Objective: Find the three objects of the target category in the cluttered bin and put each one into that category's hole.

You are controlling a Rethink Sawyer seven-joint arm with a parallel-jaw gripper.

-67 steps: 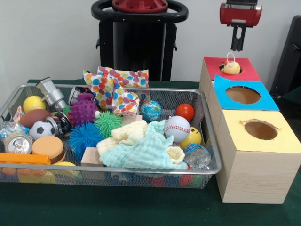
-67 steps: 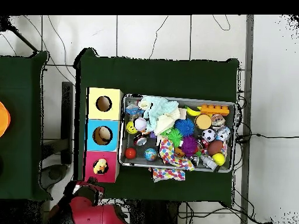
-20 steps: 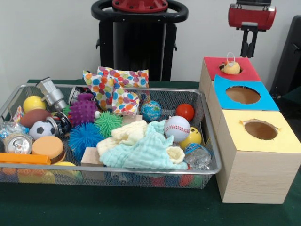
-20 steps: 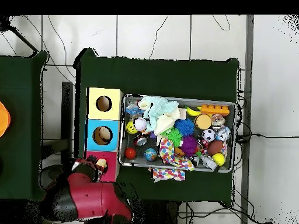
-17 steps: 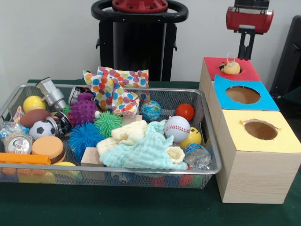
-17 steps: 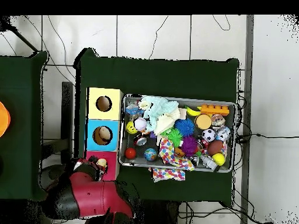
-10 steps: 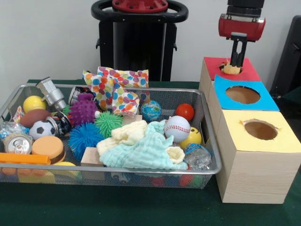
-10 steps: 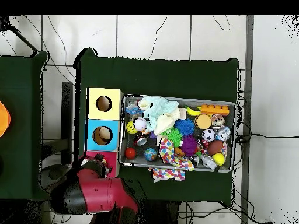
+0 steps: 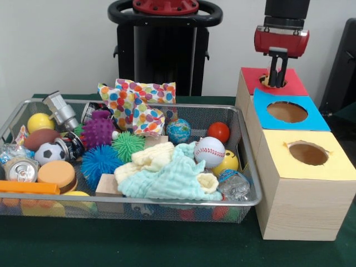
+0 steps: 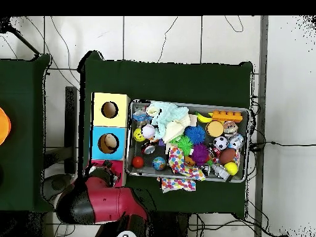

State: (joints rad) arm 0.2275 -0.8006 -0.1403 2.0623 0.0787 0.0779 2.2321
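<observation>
The small yellow toy (image 9: 266,83) shows only as a pale yellow sliver at the rim of the round hole, just beside the tip of the red and black gripper (image 9: 276,83). The gripper covers the rest of it, so its shape, long axis and facing cannot be read. The gripper hangs straight down with its tip at the mouth of the hole. It is closed, not clamped on the toy.

That hole belongs to the red-topped wooden box (image 9: 292,84) directly under the gripper. The blue-topped wooden box (image 9: 317,119) is next in front of it, and the yellow-topped wooden box (image 9: 336,167) is farthest from it. Both of their holes look empty.

Well to one side of the gripper, the silver wire-mesh bin (image 9: 248,167) is packed. It holds a white baseball (image 9: 209,151), an orange-red ball (image 9: 218,132), a blue globe ball (image 9: 178,130), a mint-green cloth (image 9: 172,181), a polka-dot fabric bag (image 9: 136,105) and a purple spiky ball (image 9: 98,130). A green spiky ball (image 9: 127,146), a blue spiky ball (image 9: 100,160), a small soccer ball (image 9: 49,152) and a drink can (image 9: 21,169) lie there too.
</observation>
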